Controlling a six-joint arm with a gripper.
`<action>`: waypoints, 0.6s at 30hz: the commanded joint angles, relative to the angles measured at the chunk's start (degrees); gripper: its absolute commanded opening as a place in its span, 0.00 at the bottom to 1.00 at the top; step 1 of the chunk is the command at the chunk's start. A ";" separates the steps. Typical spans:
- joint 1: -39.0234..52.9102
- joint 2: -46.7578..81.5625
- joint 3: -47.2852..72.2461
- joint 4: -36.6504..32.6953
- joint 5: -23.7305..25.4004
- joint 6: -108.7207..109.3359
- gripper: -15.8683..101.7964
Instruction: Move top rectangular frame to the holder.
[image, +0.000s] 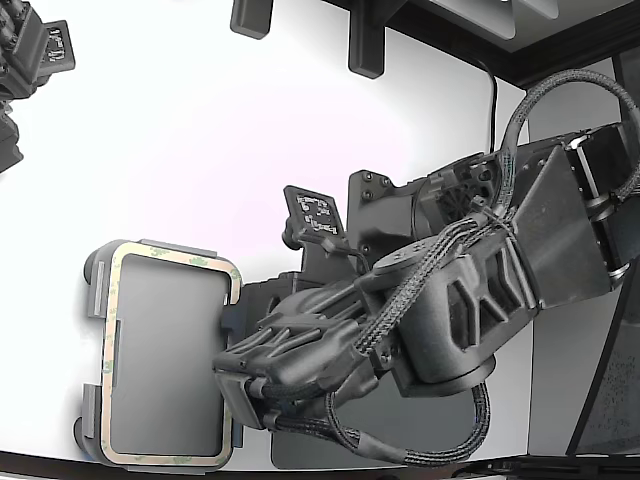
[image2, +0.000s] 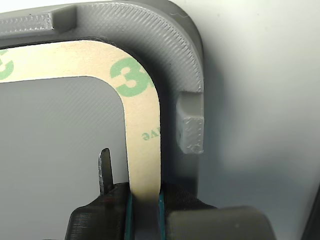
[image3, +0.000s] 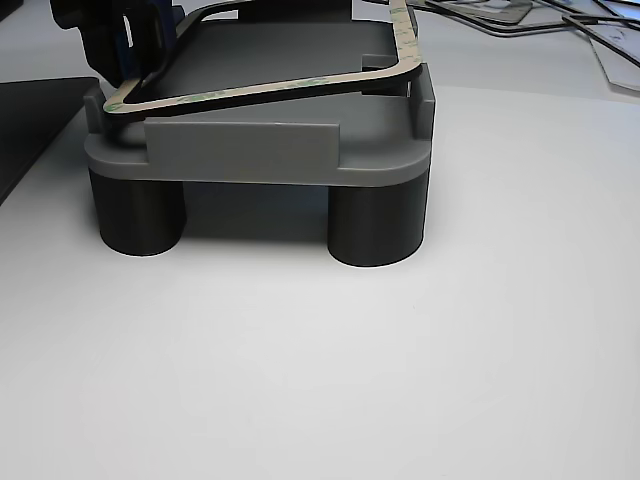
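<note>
The beige-tan rectangular frame (image: 110, 340) with green speckles lies on the light grey holder (image: 93, 300) at the exterior view's lower left. My gripper (image: 232, 392) reaches in from the right and is shut on the frame's long side. In the wrist view the teal pads (image2: 129, 215) pinch the frame strip (image2: 142, 115) just inside the holder's rim (image2: 175, 50), beside an edge tab (image2: 191, 125). In the other view the frame (image3: 300, 82) sits slightly tilted over the holder (image3: 260, 150), with my gripper (image3: 125, 50) at its near left corner.
A dark grey flat mat (image3: 30, 120) lies beside the holder, partly under my arm (image: 450, 300). A second arm (image: 30, 60) is at the exterior view's upper left. Spare thin frames (image3: 500, 15) lie behind. The holder stands on dark round feet (image3: 375, 230).
</note>
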 joint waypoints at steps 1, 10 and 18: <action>-0.88 1.58 -0.70 -0.09 -0.26 0.18 0.04; -0.88 1.85 -0.62 -0.09 0.26 -0.09 0.44; -0.44 2.02 -4.39 0.00 3.69 -4.83 0.98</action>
